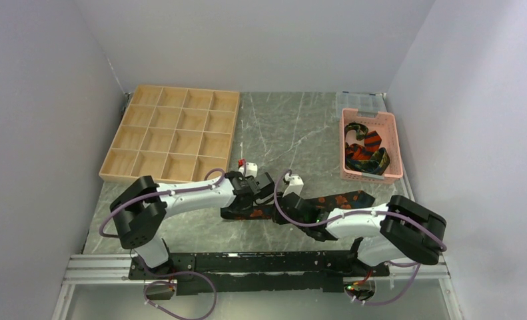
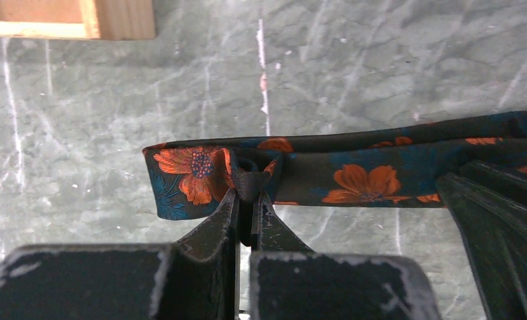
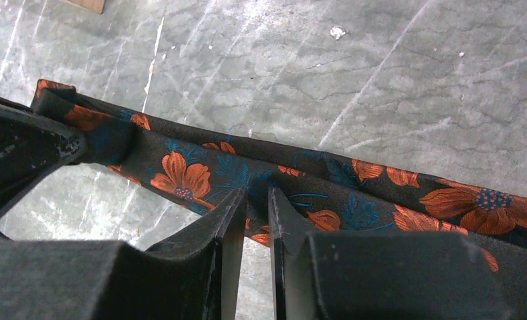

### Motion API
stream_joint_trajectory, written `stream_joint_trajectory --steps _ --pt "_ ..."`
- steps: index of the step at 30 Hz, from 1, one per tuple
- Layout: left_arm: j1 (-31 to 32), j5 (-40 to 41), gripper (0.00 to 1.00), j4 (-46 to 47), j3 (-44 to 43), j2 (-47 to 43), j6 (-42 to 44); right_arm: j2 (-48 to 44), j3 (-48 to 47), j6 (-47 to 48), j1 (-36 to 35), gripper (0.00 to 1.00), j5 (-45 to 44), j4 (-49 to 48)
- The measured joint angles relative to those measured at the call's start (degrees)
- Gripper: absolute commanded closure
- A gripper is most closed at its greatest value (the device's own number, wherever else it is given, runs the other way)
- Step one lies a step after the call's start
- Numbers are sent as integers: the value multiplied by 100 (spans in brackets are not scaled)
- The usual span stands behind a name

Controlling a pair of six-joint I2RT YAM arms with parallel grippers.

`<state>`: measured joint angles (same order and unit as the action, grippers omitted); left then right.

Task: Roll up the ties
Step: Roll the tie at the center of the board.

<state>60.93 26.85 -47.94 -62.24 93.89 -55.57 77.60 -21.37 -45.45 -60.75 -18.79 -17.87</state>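
A black tie (image 1: 344, 199) with orange flowers and teal leaves lies stretched across the marble table (image 1: 280, 133), in front of both arms. My left gripper (image 1: 250, 198) is shut on a pinch of the tie (image 2: 367, 180) close to its left end; the fabric bunches at the fingertips (image 2: 250, 190). My right gripper (image 1: 299, 208) sits further right along the same tie (image 3: 194, 175). Its jaws stand a narrow slit apart at the near edge (image 3: 254, 200), with puckered fabric between the tips. More ties (image 1: 366, 150), striped in orange, red and yellow, lie heaped in the pink basket (image 1: 394, 143).
A wooden tray (image 1: 174, 133) with several compartments lies at the back left; its corner (image 2: 67, 20) shows in the left wrist view. A clear plastic box (image 1: 360, 100) sits behind the basket. Grey walls close in three sides. The two grippers are close together.
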Motion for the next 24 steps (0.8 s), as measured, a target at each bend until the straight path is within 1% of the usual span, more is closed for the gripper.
stream_joint_trajectory --steps 7,12,18,20,24 --pt "160 -131 97 236 -140 131 -4 -72 98 -111 2 76 -72 -74" --pt "234 -219 97 387 -164 308 -24 -291 208 -138 4 75 -236 11" --pt "271 -282 97 516 -166 398 -26 -592 238 -162 9 69 -452 234" --pt "278 -297 95 560 -164 424 -24 -721 238 -168 9 68 -511 310" --pt "289 -304 84 601 -173 479 -24 -984 240 -168 9 66 -590 468"
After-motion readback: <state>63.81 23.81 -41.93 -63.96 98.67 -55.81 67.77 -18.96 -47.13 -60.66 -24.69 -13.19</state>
